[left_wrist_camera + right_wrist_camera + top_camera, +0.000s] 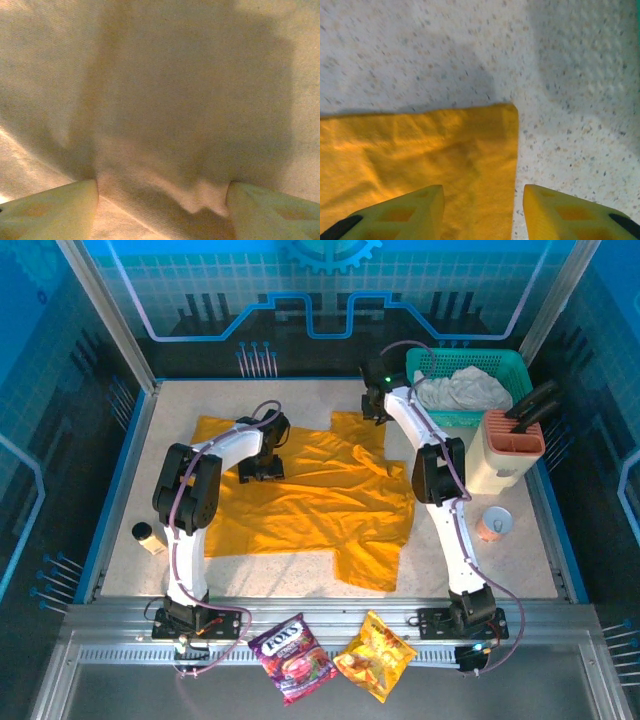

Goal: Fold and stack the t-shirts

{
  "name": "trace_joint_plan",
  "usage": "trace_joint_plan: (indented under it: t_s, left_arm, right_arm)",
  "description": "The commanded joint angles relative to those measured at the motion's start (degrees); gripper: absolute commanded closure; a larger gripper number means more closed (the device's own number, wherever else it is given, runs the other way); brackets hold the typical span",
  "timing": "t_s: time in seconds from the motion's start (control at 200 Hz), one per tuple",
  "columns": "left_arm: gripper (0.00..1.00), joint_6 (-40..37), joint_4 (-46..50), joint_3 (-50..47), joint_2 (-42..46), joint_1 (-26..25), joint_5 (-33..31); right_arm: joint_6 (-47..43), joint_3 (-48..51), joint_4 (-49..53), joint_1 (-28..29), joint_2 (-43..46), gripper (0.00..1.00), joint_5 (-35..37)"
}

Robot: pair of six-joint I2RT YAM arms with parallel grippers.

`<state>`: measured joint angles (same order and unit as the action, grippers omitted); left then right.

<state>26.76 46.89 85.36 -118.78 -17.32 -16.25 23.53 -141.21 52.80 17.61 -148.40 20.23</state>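
Over the orange t-shirt [320,500], left tool [162,195] and right tool [483,202] sit with fingers spread.

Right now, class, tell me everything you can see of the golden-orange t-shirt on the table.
The golden-orange t-shirt is soft, matte cloth, plain with no print visible. It lies spread open but creased across the middle of the speckled table, with one flap sticking out at its near right. The left gripper is open, its fingertips against the cloth on the shirt's far left part. The right gripper is open over the far right corner, whose straight edges lie flat on the table.
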Motion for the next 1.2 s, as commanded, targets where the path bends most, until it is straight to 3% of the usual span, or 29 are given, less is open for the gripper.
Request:
trace_joint_plan:
  t_s: [0.0, 0.15, 0.355, 0.611, 0.701, 0.886, 1.191]
  left_arm:
    - [0.24, -0.98, 1.50, 1.95, 0.62, 0.10, -2.14]
    - [0.18, -1.84, 3.49, 5.73, 3.95, 0.10, -3.02]
    - [0.16, -2.63, 6.08, 8.68, 4.79, 1.18, -5.28]
    - [0.23, -1.59, 7.85, 15.81, 4.18, 14.62, -0.83]
    - [0.31, -1.50, 8.89, 21.16, 1.16, 19.68, 1.63]
    - [0.38, -2.77, 13.04, 35.38, -9.14, 27.11, 5.83]
    - [0.42, -10.59, 17.44, 53.60, -24.23, 29.80, 8.85]
  right_arm:
    - [-1.36, 5.09, -1.61, -0.15, 6.14, 0.58, -1.80]
    - [-2.92, 13.96, -1.51, 1.00, 13.01, 0.69, -1.42]
    - [-2.48, 24.35, -2.96, 1.28, 17.88, 0.77, -4.50]
    - [-4.19, 31.29, -6.44, 1.98, 22.27, 0.78, -8.99]
    - [-4.28, 35.65, -8.54, 2.09, 25.61, 0.79, -10.65]
    - [-4.20, 43.98, -11.28, 2.69, 31.53, 0.79, -12.82]
    - [-3.43, 52.00, -13.12, 3.62, 37.06, 0.80, -15.47]
